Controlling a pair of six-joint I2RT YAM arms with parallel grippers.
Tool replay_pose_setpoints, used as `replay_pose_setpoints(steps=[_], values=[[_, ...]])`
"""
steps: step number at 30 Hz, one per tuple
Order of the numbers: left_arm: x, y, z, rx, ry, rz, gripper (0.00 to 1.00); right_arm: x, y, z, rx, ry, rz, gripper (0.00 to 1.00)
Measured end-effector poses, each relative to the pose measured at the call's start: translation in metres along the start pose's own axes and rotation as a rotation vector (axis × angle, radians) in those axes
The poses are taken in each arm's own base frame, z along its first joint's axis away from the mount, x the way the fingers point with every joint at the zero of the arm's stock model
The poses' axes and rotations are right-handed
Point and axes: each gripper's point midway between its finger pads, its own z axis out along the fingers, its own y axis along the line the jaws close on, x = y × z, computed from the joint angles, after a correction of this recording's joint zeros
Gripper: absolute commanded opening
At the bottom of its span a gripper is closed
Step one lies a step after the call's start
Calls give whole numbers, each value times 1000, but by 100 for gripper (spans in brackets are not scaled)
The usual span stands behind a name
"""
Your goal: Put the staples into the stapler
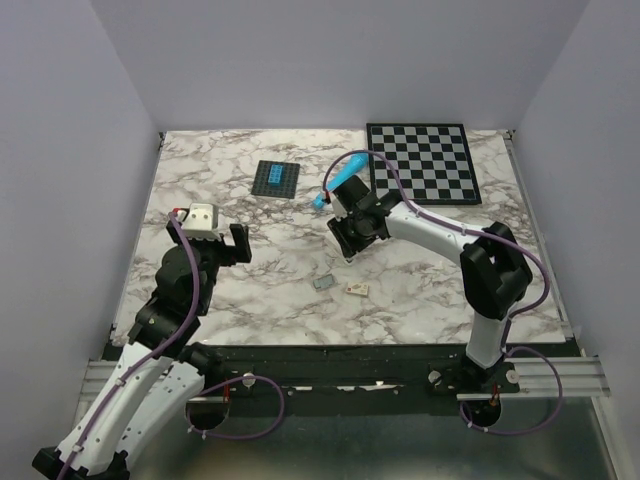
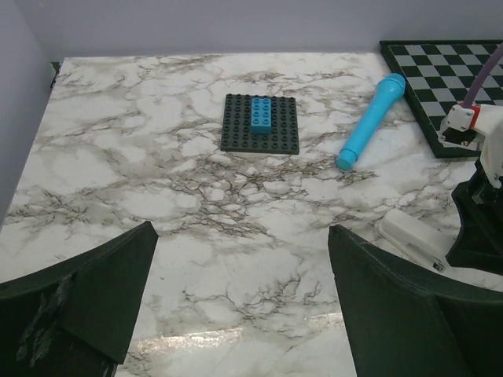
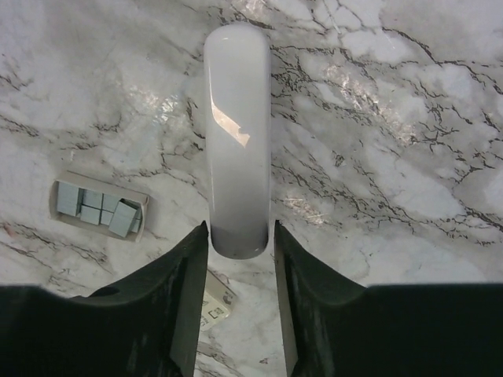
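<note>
The cream-white stapler lies lengthwise on the marble table, closed, its near end between my right fingertips. My right gripper is closed narrowly on that end; in the top view it hides the stapler. The stapler also shows in the left wrist view, beside the right arm. The staples are several small grey blocks in an open cardboard tray left of the stapler; the tray also shows in the top view. My left gripper is open and empty above bare marble, at the left in the top view.
A small cream printed box lies next to the staple tray, partly under my right finger. A blue cylinder lies behind the right gripper. A dark baseplate with a blue brick and a chessboard lie at the back.
</note>
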Motion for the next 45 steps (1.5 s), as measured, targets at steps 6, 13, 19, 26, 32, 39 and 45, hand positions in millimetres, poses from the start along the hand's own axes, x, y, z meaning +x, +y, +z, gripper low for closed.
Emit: replay_pose_setpoints(steps=[6,13,19,26,32,39,45], values=[[2,1,2,3,8,0,99,9,0,6,4,41,-5,19],[3,1,3,7,14,0,99,15,-5,13,28,53,-9,1],[8,1,6,9,33,-1,99,18,-7,19,55,41,-12,1],[9,0,8,16,40,-8,99,18,-7,20,60,46,-9,1],[10,0,8,16,41,-10,99,16,-6,16,62,39,7,2],[9,1,8,12,41,-11,99,-1,-13,1,111,25,24,4],[9,1,8,11,39,-12,99,-29,-32,-5,187,-14,43,6]])
